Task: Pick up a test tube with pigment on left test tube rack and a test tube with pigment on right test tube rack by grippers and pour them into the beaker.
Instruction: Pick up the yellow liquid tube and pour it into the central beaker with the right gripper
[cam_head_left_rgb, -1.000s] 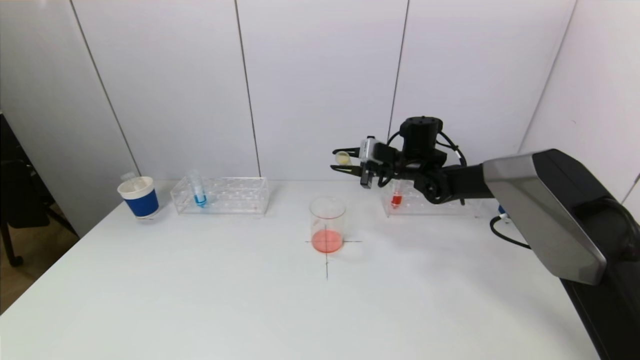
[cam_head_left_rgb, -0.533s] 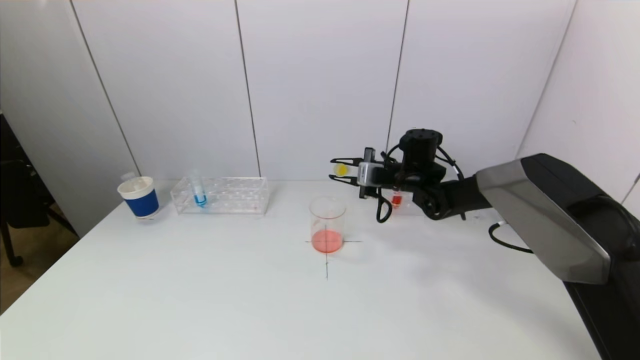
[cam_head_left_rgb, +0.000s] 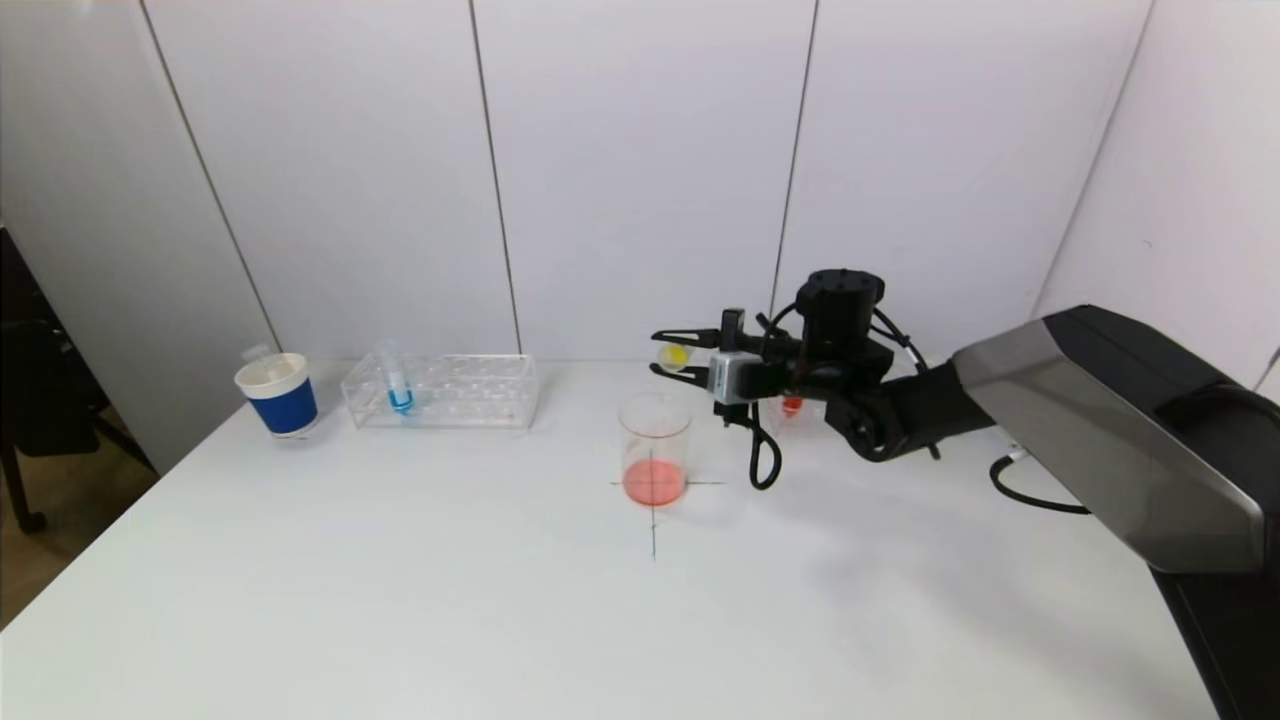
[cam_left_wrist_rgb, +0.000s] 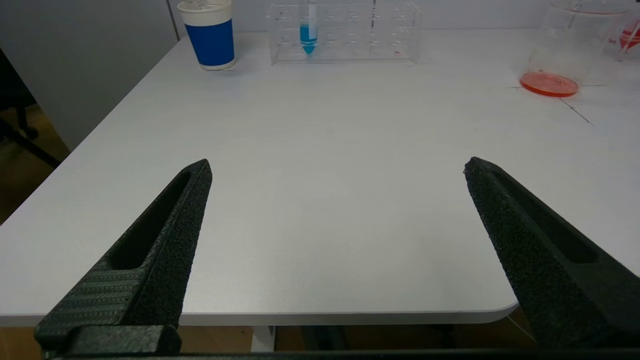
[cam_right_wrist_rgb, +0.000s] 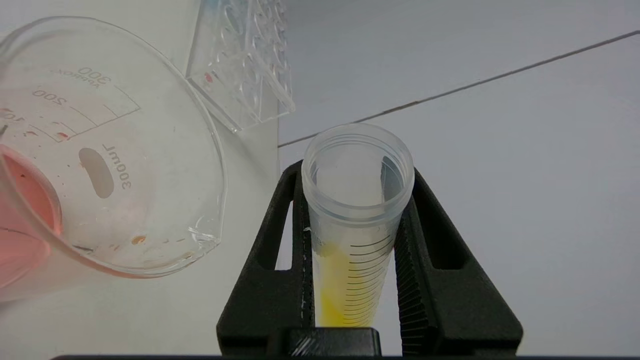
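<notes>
Head view shows the right claw (cam_head_left_rgb: 672, 355) just above and a little behind the beaker (cam_head_left_rgb: 655, 448), clamped tight on a test tube (cam_head_left_rgb: 676, 354) with yellow pigment in it. The tube lies almost on its side, with its open mouth pointing past the beaker's rim. The beaker stands on a cross drawn on the white surface (cam_head_left_rgb: 500, 600) and already has some pink-red liquid at the bottom.

From the right wrist, the yellow pigment (cam_right_wrist_rgb: 345, 285) sits low in the tube, near the claw, and the mouth (cam_right_wrist_rgb: 357, 170) looks dry. So I think the pour has not really started — the yellow has yet to run down to the mouth.

To do this step well, the mouth should come right over the middle of the beaker before the tube tips more. Right now it looks a bit off to one side of the rim, though that is hard to judge from here. Tip slowly, so the yellow slides out in a thin line and does not splash on the surface. Keep the tube from knocking the glass.

Far from the beaker, on the robot's left side, a blue tube (cam_head_left_rgb: 398, 385) waits in the left rack (cam_head_left_rgb: 440, 392) next to a blue cup (cam_head_left_rgb: 277, 394). The left claw (cam_left_wrist_rgb: 337, 170) is held well above the surface, its two fingers wide apart — holding nothing.
</notes>
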